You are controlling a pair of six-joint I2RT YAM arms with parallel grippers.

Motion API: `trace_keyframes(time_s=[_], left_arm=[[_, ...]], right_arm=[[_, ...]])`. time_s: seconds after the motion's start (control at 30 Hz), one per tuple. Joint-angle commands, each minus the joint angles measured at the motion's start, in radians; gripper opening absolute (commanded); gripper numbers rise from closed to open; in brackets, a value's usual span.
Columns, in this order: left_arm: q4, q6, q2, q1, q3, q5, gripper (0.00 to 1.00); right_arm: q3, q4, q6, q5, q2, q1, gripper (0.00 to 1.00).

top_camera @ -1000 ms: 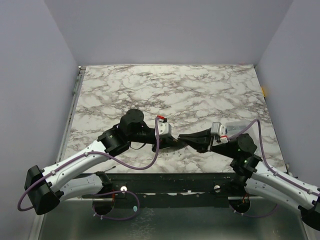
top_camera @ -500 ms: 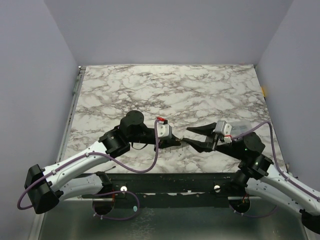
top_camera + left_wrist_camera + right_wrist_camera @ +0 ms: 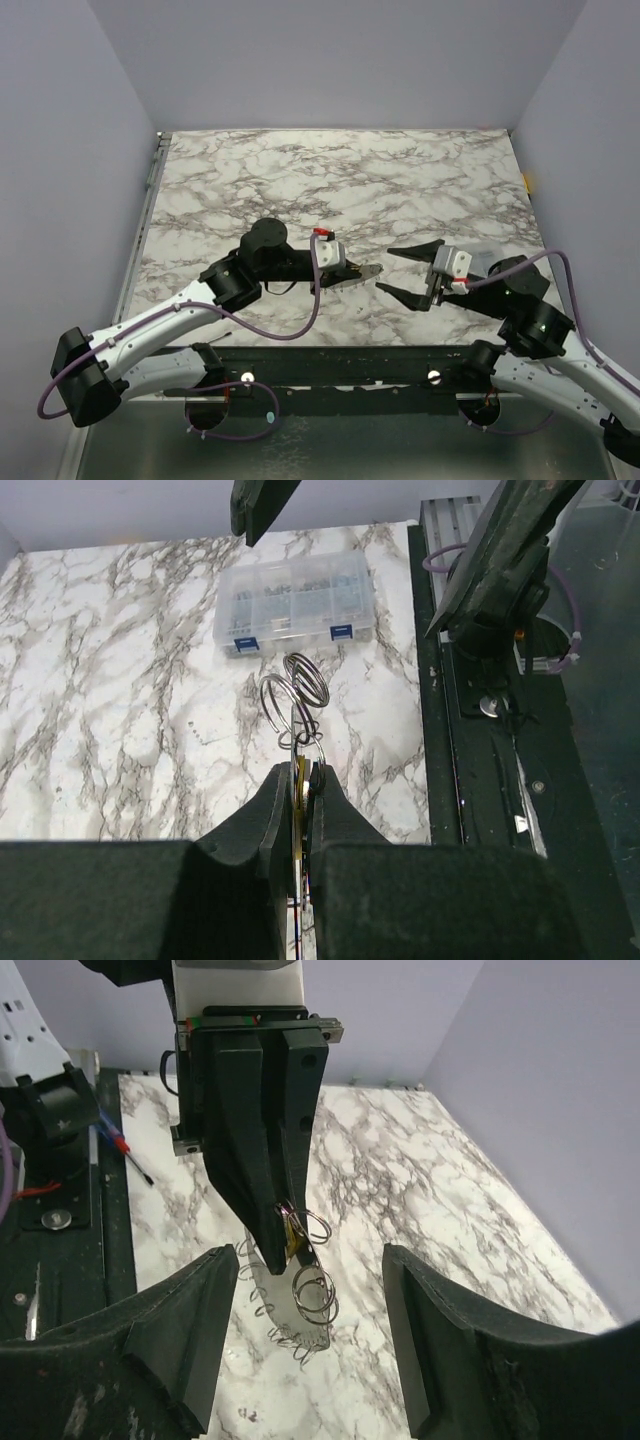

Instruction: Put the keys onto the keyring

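Enclosure: three plain pale-lavender walls, namely the back wall (image 3: 340,60), left wall (image 3: 60,200) and right wall (image 3: 590,150), all uniform in finish. Surface (image 3: 350,170): white marble pattern with grey-brown veining. A metal rail (image 3: 150,190) runs along its left edge, and a black beam (image 3: 350,362) borders its near edge. Below the beam lies a dull grey metallic panel (image 3: 350,440). Lighting is even and diffuse, with soft shadows.

1. From where I stand, no word, number, brand or sign can be read anywhere.
2. Small dark marks on the white arm casing (image 3: 20,1010) are too blurred to make out.
3. The clear plastic box (image 3: 290,600) shows blue clasps, with no legible lettering.
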Motion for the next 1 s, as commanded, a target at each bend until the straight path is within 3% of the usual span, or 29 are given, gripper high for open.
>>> trace_keyframes(time_s=[0.0, 0.2, 0.67, 0.87, 0.97], left_arm=[[0.026, 0.007, 0.030, 0.001, 0.007, -0.039, 0.00], [0.022, -0.017, 0.074, -0.001, 0.015, -0.026, 0.00], [0.026, -0.056, 0.128, -0.013, 0.002, 0.004, 0.00], [-0.008, -0.042, 0.188, -0.020, 0.016, 0.012, 0.00], [-0.043, -0.012, 0.219, -0.049, 0.035, 0.011, 0.00]], right_arm=[[0.064, -0.169, -0.049, 0.064, 0.056, 0.004, 0.68], [0.160, -0.351, -0.121, 0.016, 0.151, 0.004, 0.70], [0.136, -0.350, -0.201, -0.080, 0.069, 0.004, 0.77], [0.209, -0.500, -0.323, -0.057, 0.139, 0.004, 0.76], [0.222, -0.553, -0.408, -0.042, 0.164, 0.004, 0.68]])
